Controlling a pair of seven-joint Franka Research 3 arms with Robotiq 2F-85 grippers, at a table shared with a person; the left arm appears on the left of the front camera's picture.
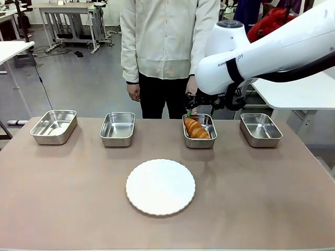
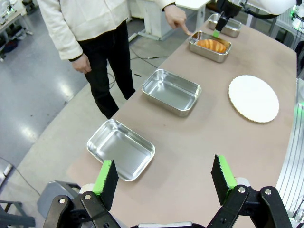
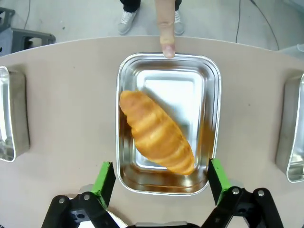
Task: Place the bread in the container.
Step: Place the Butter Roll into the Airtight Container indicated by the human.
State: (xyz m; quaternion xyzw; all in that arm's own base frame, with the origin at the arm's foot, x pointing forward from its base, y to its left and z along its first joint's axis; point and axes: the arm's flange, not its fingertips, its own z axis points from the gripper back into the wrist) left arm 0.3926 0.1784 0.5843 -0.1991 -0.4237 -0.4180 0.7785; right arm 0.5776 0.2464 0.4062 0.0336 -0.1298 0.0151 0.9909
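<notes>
Running left to right along the far half of the table (image 1: pixel 63 209), four steel pans stand in a row. The leftmost pan (image 1: pixel 54 126) and the second pan (image 1: pixel 118 128) hold nothing. In the left wrist view, the left gripper (image 2: pixel 165 178) hangs above the table's near-left end with its green-padded jaws spread wide and nothing between them. Nearer the robot, the white plate (image 1: pixel 160 186) lies bare in the middle. The container (image 1: pixel 199 130), third in the row, holds the bread (image 1: pixel 196 128), lying diagonally on its floor. The right gripper (image 3: pixel 161 179) hovers just above this pan, jaws wide apart and clear of the croissant. The person's finger (image 3: pixel 166 28) touches the container's far rim. The fourth pan (image 1: pixel 260 128) stands unfilled at the right.
</notes>
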